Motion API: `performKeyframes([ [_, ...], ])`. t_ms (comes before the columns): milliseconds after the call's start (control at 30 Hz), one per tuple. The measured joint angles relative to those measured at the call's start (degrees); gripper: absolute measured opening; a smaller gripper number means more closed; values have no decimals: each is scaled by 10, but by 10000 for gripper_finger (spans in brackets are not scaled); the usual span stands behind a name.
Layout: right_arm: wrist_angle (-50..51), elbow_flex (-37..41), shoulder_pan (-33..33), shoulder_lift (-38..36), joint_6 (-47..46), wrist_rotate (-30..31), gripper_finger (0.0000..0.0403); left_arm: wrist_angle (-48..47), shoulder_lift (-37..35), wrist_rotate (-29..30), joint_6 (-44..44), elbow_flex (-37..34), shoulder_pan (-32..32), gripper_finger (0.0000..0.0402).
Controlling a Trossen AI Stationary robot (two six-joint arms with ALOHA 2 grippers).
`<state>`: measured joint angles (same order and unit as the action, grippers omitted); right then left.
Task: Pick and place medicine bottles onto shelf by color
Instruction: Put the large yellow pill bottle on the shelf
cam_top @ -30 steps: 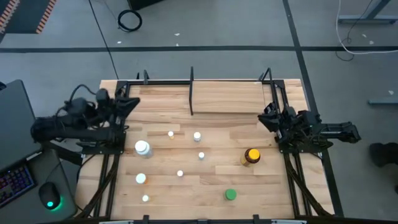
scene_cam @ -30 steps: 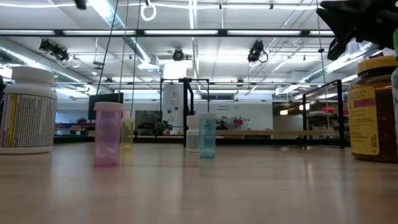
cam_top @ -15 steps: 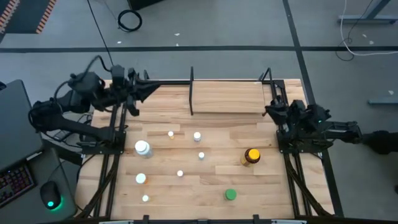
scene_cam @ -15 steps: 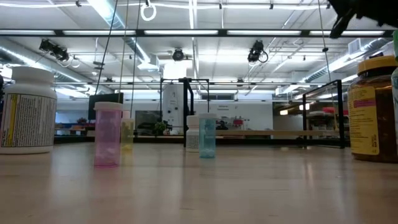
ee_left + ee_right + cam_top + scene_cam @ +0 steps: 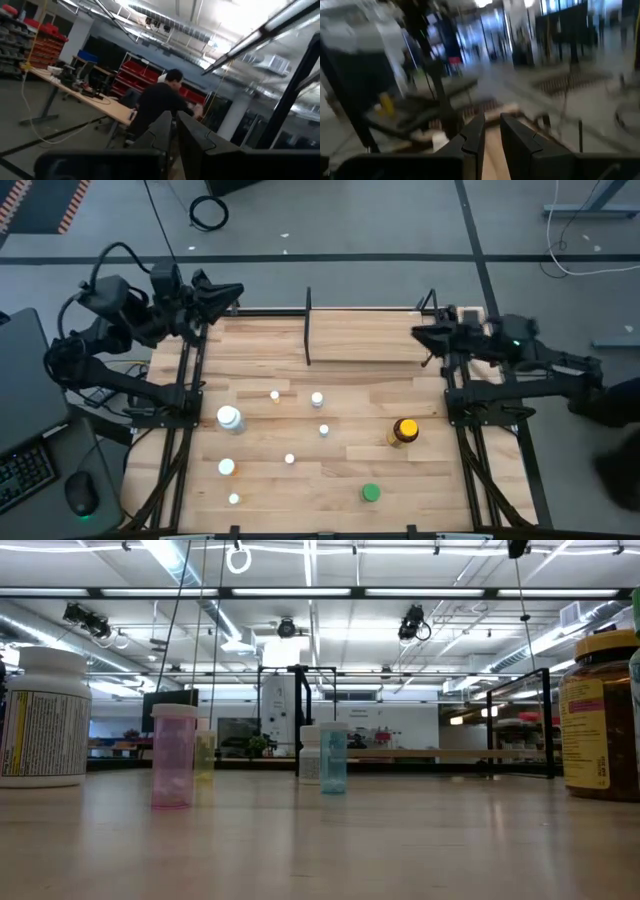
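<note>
High view: both tools [image 5: 232, 290] [image 5: 420, 333] pressed together, empty, above the table's [image 5: 420, 470] far corners.

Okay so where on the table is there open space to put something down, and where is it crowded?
Free: the shelf plank at the back, and the bare strip between it and the bottles. Also the table's front right corner beyond the green bottle. Crowded: the left-centre, around the large white bottle and small ones.

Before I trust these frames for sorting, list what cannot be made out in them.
- Small bottles' colours: too small from the high view.
- Yellow bottle: cut off by the low view's right edge.
- Both tools: out of the low view.
- Right wrist view: motion blur hides detail past the right tool.
- Shelf contents: left wrist view shows only the room.
</note>
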<state>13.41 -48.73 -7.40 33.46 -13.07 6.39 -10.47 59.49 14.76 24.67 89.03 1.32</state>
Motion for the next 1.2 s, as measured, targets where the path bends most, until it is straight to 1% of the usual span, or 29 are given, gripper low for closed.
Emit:
performKeyframes([
  [33, 25, -20, -2, 18, -6, 0, 68, 0, 0, 0, 6, 2, 0, 33],
  [100, 37, -49, -3, 47, -9, 0, 68, 0, 0, 0, 20, 3, 0, 35],
  [233, -21, -84, -3, 80, -51, -6, 68, 1, 0, 0, 63, 3, 0, 40],
  [367, -72, -97, -3, 94, -96, -7, 68, 1, 2, 0, 62, 3, 0, 38],
  [467, -104, -99, -3, 93, -104, -7, 68, -9, 1, 0, 56, 3, 0, 38],
  [533, -114, -99, -3, 93, -104, -10, 68, -28, 1, 0, 45, 3, 0, 46],
  [633, -111, -99, -3, 97, -121, -14, 68, -85, 1, 0, 45, 3, 0, 71],
  [700, -103, -99, -3, 105, -150, -17, 72, -128, 1, -1, 46, 3, 0, 96],
  [767, -67, -99, -3, 113, -191, -34, 83, -169, 1, -12, 46, 3, 0, 128],
  [900, 24, -98, 4, 137, -280, -99, 129, -231, 1, -58, 24, 3, 0, 196],
  [1000, 43, -98, 14, 154, -333, -148, 170, -262, 0, -98, -1, 3, 0, 238],
  [1100, 42, -98, 12, 171, -367, -214, 206, -310, 0, -115, -3, 3, 0, 260],
  [1200, 44, -98, 5, 189, -391, -249, 227, -363, 2, -130, 3, 3, 0, 264],
])
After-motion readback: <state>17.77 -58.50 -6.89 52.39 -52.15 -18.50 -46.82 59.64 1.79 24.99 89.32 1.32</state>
